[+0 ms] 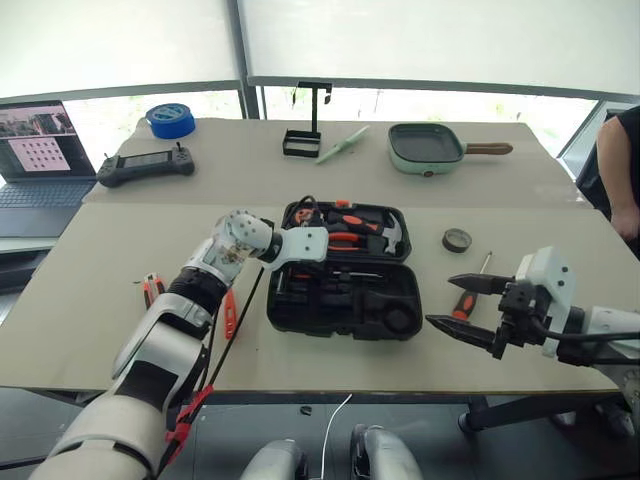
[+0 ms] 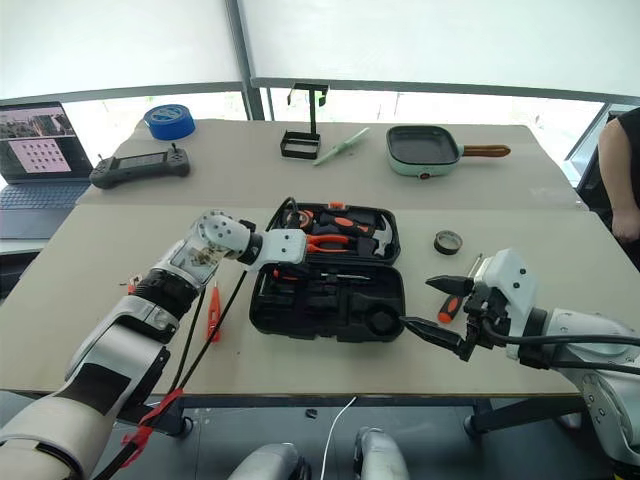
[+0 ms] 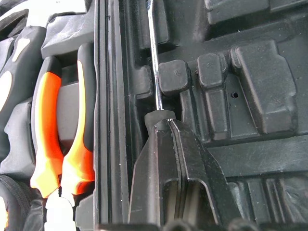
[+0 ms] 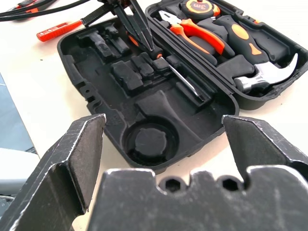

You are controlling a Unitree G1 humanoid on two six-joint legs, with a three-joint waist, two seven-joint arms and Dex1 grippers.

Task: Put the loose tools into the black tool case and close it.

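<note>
The black tool case [image 1: 330, 322] lies open mid-table; its far half holds pliers, a hammer and a tape measure. One screwdriver [image 4: 180, 77] lies in a recess of the near half. My left gripper [image 3: 161, 122] is shut, its tips resting on that screwdriver's handle end. A second orange-and-black screwdriver [image 1: 467, 300] lies on the table right of the case, with the small dark tape roll [image 1: 457, 239] beyond it. My right gripper [image 1: 440, 300] hovers open and empty next to that screwdriver. A slim orange tool [image 1: 229, 315] and the utility knife [image 1: 152, 288] lie left of the case.
At the back stand a blue tape roll [image 1: 170, 120], a black controller [image 1: 145, 165], a black stand [image 1: 305, 135] and a green pan [image 1: 428, 148]. A laptop [image 1: 35, 160] sits far left. A person's arm [image 1: 620, 170] shows at the right edge.
</note>
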